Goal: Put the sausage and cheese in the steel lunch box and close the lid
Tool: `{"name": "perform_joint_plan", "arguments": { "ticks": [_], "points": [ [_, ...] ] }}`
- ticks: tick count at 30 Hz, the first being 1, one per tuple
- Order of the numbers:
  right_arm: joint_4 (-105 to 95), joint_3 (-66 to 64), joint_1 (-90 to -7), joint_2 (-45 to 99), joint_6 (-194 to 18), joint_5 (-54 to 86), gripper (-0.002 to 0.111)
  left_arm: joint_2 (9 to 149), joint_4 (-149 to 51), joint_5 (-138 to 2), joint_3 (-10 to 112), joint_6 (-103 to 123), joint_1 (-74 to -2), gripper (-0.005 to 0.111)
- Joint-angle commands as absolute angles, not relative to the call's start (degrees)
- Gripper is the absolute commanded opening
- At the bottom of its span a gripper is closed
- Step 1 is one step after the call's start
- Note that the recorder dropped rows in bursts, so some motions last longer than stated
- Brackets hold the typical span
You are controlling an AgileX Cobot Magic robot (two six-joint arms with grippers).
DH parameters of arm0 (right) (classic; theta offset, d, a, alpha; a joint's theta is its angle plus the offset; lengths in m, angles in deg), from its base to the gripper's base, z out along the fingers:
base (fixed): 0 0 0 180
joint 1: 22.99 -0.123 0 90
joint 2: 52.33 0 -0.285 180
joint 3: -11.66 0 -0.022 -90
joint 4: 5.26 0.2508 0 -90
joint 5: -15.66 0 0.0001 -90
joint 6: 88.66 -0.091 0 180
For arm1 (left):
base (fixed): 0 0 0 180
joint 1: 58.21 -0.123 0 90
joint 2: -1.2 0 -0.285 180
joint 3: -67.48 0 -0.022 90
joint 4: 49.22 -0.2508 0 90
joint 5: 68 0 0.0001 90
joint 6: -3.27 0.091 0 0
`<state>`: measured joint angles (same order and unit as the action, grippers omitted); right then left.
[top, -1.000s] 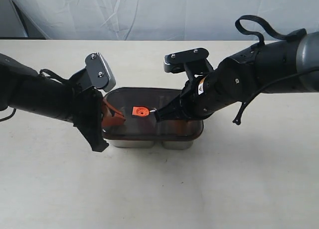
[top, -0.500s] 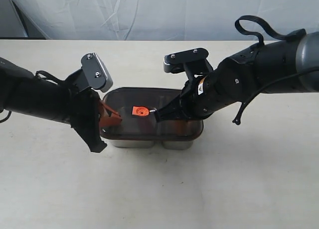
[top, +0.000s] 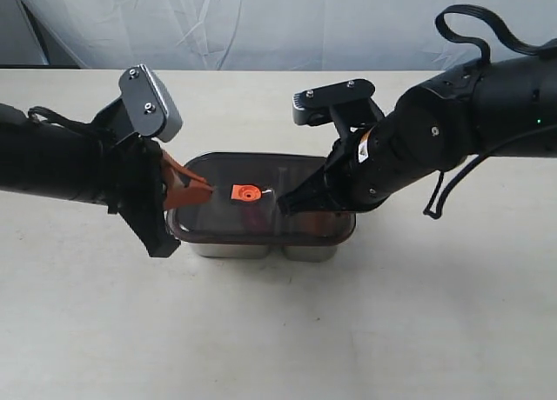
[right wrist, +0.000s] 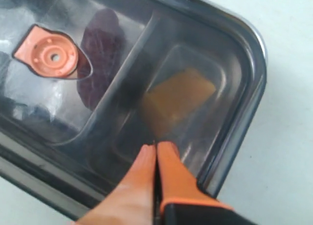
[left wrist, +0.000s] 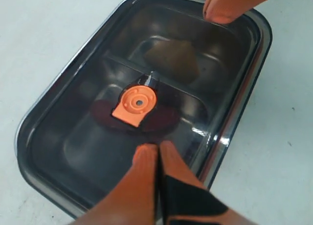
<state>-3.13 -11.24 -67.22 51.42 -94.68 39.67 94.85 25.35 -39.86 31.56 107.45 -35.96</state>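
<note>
Lid's on, food's already inside

Left gripper and right gripper are both pinched shut and empty, tips over the lid, probably to press it onto the lunch box mid-table. The sausage and cheese sit underneath in separate compartments.

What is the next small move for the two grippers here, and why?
Probably lift the left gripper and the right gripper, both shut, straight up, clear of the lid. It already covers the steel lunch box, and the sausage and the cheese show through it, one in each compartment. Whether it is fully pressed home I cannot tell.
</note>
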Motion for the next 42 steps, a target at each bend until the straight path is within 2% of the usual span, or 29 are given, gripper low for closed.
{"name": "perform_joint_plan", "arguments": {
  "ticks": [1,8,16,42],
  "points": [
    [-3.0,-11.5,-67.9,50.9,-94.4,42.5,0.0,95.7,25.2,-39.1,31.2,107.2,-35.7,0.0],
    [-3.0,-11.5,-70.8,51.3,-94.6,42.8,0.0,99.0,23.9,-38.7,31.2,107.1,-35.7,0.0],
    [-3.0,-11.5,-70.8,54.7,-94.7,43.4,0.0,102.3,19.2,-39.7,31.2,103.3,-35.7,0.0],
    [-5.3,-11.4,-70.4,55.7,-94.7,40.6,0.0,102.6,21.8,-39.4,31.2,103.3,-35.7,0.0]
  ]
}}
